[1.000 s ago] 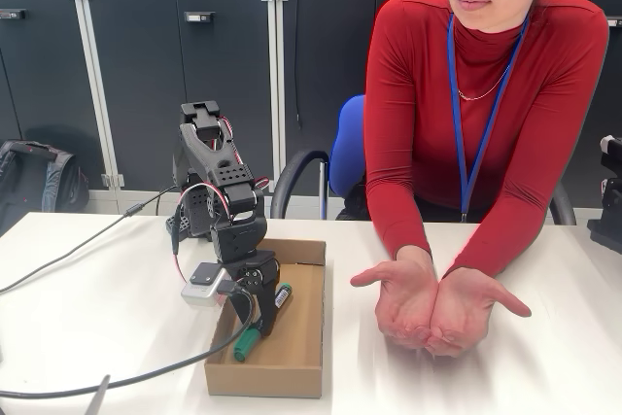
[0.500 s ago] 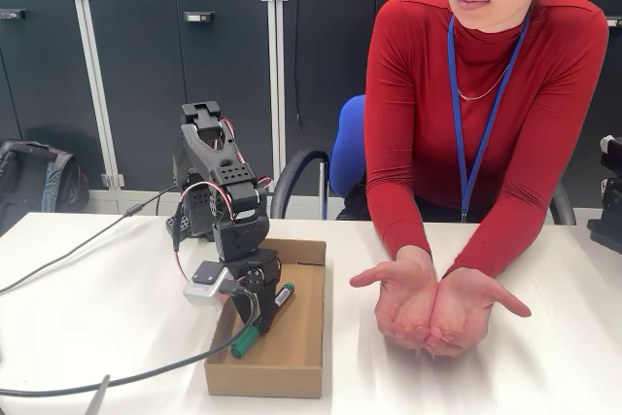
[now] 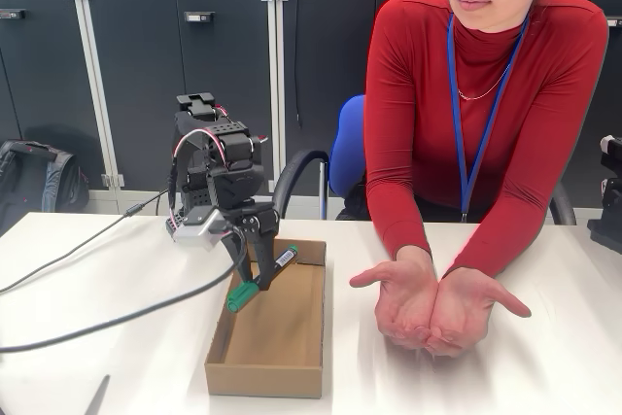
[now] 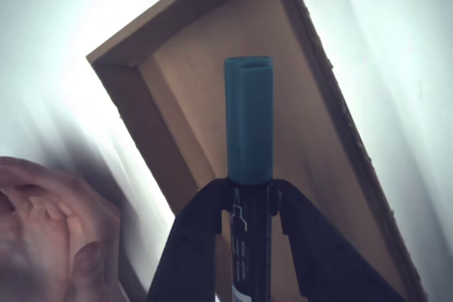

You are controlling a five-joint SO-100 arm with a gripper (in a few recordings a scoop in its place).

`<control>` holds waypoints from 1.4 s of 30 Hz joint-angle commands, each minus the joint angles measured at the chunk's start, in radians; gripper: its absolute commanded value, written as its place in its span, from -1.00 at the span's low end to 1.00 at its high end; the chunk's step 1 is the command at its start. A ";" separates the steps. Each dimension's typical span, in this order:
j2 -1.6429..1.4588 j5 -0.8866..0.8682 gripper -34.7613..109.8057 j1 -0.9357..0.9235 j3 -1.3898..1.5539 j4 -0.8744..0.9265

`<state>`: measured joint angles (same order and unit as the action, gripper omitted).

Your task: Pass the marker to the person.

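Fixed view: the gripper [image 3: 262, 269] has its black fingers [image 3: 255, 240] pinching the marker [image 3: 260, 277], a slim black barrel with green cap, held tilted above the shallow cardboard box [image 3: 309, 376] on the white worktop [image 3: 97, 337]. To the right, the person [image 3: 486, 114] offers cupped hands [image 3: 432, 308], bare worktop between them and the box.

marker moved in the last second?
Yes. The black-barrelled marker with the green cap, clamped in the robot's hand, has risen from the floor of the cardboard box to above the box's left wall, fixed view.
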<state>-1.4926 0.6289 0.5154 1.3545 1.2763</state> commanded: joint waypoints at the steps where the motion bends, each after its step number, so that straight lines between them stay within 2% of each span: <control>1: -0.138 0.008 -0.59 0.014 -0.106 0.060; 7: -0.258 0.043 -0.59 0.008 -0.244 0.069; 10: -0.279 0.055 -0.59 0.006 -0.275 -0.037; 17: -0.256 0.057 -0.59 0.063 -0.192 -0.407; 24: -0.193 0.040 -0.59 0.169 -0.163 -0.591; 42: 0.048 0.063 -0.59 0.440 -0.161 -0.609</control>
<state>-1.4281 0.6719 0.8498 1.2272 0.6872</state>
